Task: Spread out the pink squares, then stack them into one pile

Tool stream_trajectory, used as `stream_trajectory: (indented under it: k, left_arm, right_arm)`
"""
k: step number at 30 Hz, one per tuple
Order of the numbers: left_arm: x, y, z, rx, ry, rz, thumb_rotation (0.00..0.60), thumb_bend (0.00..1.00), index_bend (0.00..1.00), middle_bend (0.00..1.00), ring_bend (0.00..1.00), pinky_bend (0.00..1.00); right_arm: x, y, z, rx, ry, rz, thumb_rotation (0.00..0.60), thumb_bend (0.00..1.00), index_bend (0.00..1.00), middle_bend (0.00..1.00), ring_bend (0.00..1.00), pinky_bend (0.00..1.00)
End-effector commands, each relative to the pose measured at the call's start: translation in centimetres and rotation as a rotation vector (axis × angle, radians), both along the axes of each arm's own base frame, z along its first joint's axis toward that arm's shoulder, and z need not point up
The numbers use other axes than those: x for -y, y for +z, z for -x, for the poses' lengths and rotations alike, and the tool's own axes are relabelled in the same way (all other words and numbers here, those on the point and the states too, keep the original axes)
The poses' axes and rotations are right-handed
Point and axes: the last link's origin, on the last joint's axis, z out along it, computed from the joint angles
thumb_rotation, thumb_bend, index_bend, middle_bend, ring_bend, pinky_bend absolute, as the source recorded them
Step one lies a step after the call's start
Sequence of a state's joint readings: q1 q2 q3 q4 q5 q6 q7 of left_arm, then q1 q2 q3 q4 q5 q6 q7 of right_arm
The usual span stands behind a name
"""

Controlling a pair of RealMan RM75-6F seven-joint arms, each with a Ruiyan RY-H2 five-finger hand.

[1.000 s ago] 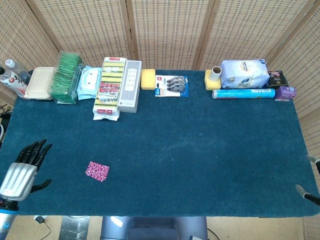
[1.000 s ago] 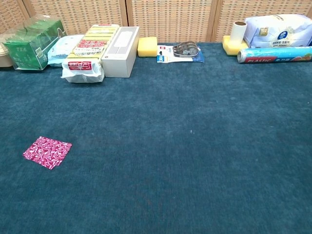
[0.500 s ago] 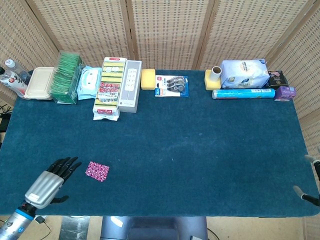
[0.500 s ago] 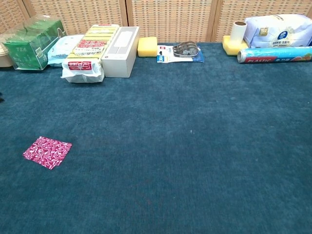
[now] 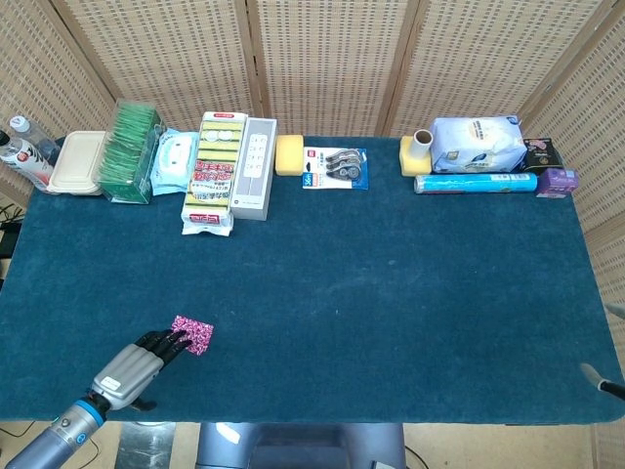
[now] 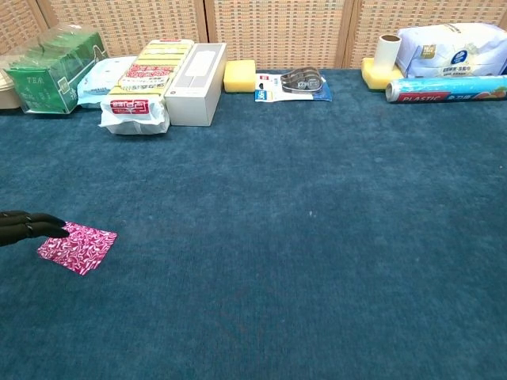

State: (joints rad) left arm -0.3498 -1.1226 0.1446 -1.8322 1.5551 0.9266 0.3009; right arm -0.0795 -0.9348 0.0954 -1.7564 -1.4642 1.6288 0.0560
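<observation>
Reaching from the near-left corner, your left hand (image 5: 146,354) has its dark fingertips (image 6: 49,227) at the left edge of the stacked pink patterned paper squares (image 5: 192,334), fingers extended, grasping nothing. Right hand (image 5: 610,381) sits well apart, state unreadable.

The tabletop (image 5: 391,293) wears matt, napped teal cloth — the pink squares (image 5: 194,334) look like thin patterned paper; the left hand (image 5: 146,359) has glossy black fingers.
</observation>
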Motion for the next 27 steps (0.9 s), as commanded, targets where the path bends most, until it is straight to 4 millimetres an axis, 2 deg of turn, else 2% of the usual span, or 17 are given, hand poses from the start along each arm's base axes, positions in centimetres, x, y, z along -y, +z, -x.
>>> stream_trajectory:
  k: [1,21,27]
  left_arm:
    - [-0.2,-0.1,-0.3,-0.009,0.009,0.026,0.600,0.08,0.00,0.00,0.00,0.09]
    - [-1.8,-1.9,0.0,-0.076,0.083,0.079,0.600,0.08,0.00,0.00,0.00,0.09]
    - [-2.3,-2.6,-0.7,-0.107,0.080,0.075,0.600,0.08,0.00,0.00,0.00,0.09]
  right_arm:
    - [-0.1,0.1,0.1,0.005,-0.004,0.002,0.600,0.02,0.21,0.05,0.00,0.00]
    - [0.0,0.3,0.2,0.024,-0.016,-0.004,0.600,0.02,0.21,0.05,0.00,0.00]
    - [0.0,0.4,0.3,0.030,-0.018,-0.005,0.600,0.02,0.21,0.05,0.00,0.00]
